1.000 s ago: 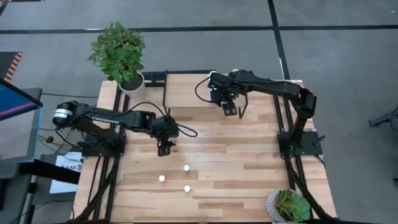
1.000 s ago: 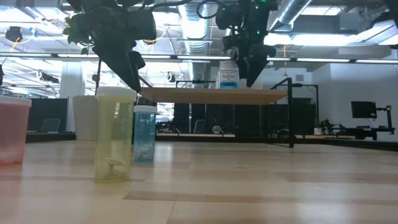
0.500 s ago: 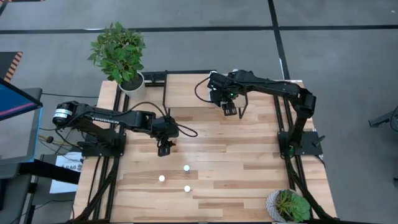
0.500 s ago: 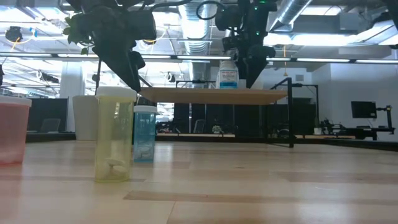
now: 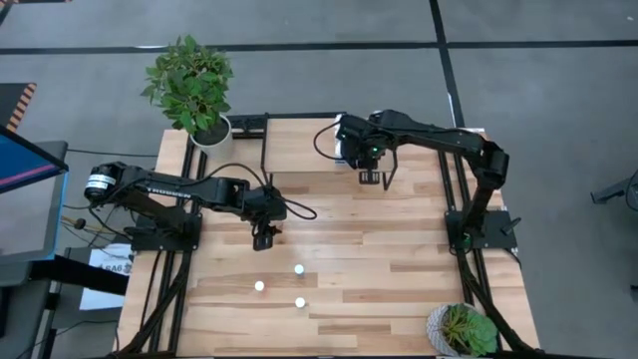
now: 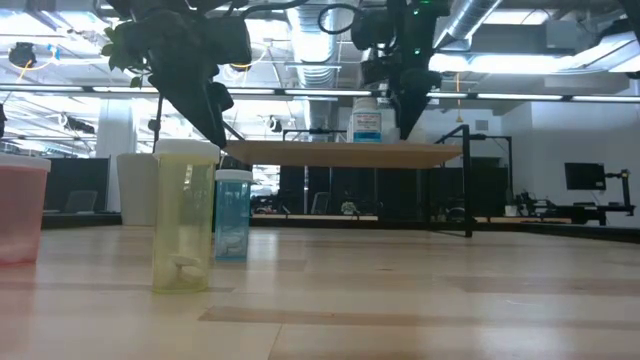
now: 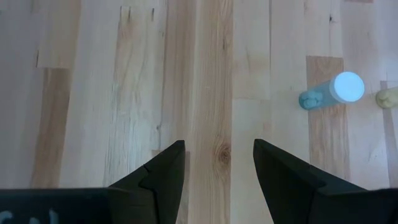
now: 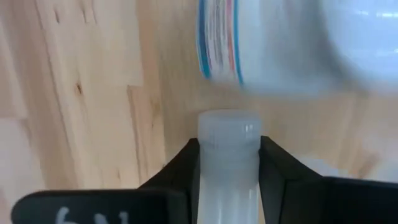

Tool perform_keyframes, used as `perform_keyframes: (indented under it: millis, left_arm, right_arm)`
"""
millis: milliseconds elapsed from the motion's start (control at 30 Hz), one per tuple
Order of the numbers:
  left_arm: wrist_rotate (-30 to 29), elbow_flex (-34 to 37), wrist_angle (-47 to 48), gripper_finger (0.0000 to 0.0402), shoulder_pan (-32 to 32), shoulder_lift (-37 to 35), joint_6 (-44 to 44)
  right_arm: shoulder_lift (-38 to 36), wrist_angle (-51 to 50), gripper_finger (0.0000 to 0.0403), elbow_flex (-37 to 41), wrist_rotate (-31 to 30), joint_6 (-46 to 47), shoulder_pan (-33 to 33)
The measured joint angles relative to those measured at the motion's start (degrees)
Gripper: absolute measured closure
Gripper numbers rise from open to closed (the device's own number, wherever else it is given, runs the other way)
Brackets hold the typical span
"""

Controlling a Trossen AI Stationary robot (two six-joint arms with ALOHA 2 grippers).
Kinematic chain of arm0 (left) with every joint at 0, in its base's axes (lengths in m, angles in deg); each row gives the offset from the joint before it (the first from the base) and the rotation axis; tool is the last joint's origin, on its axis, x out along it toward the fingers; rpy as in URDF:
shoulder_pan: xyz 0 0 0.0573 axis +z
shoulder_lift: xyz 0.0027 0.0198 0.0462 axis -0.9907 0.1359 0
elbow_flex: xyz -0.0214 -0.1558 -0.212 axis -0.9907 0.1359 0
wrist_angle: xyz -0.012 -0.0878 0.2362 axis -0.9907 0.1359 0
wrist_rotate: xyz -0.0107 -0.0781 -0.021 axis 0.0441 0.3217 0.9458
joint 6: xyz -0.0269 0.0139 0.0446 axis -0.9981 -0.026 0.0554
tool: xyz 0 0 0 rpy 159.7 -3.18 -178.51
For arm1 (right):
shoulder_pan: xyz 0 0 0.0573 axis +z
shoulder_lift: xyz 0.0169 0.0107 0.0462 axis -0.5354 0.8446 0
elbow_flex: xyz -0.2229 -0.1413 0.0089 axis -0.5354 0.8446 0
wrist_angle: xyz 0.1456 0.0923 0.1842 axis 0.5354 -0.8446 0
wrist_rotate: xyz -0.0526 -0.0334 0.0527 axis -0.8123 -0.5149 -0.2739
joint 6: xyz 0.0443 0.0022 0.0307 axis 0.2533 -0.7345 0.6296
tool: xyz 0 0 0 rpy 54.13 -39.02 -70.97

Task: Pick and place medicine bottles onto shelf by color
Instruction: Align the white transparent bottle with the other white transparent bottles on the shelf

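Right gripper (image 8: 228,163) over the low light-wood shelf on a black frame (image 5: 309,145), fingers pinching a small white plastic bottle (image 8: 228,155) just beside a labelled white bottle (image 6: 367,122) standing there. Left gripper (image 7: 217,163) spread, empty, above mid-table; pale blue translucent bottle (image 7: 333,92) stands nearby

Grey carpet floor (image 5: 558,90) w/ dark seam lines around light-wood table (image 5: 399,259). Leafy potted plant (image 5: 191,85) at table's far-left corner, 2nd potted plant (image 5: 461,329) at near-right corner. Low view: open ceiling w/ silver ducts (image 6: 310,45), strip lights (image 6: 540,97), dark monitor (image 6: 583,176) on far right.
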Motion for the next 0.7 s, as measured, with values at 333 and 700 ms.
perform_keyframes:
  millis: [333, 700]
  left_arm:
    - [-1.66, 0.0, 0.15, 0.0225, 0.0, 0.0, 1.54]
    - [-1.7, 0.0, 0.17, 0.0225, 0.0, 0.0, 2.59]
  right_arm:
    - [-14.21, -0.41, 0.0282, 0.49, -0.08, 15.62, 0.63]
    - [-41.23, 30.76, 0.0282, 29.41, -13.5, 33.31, 5.81]
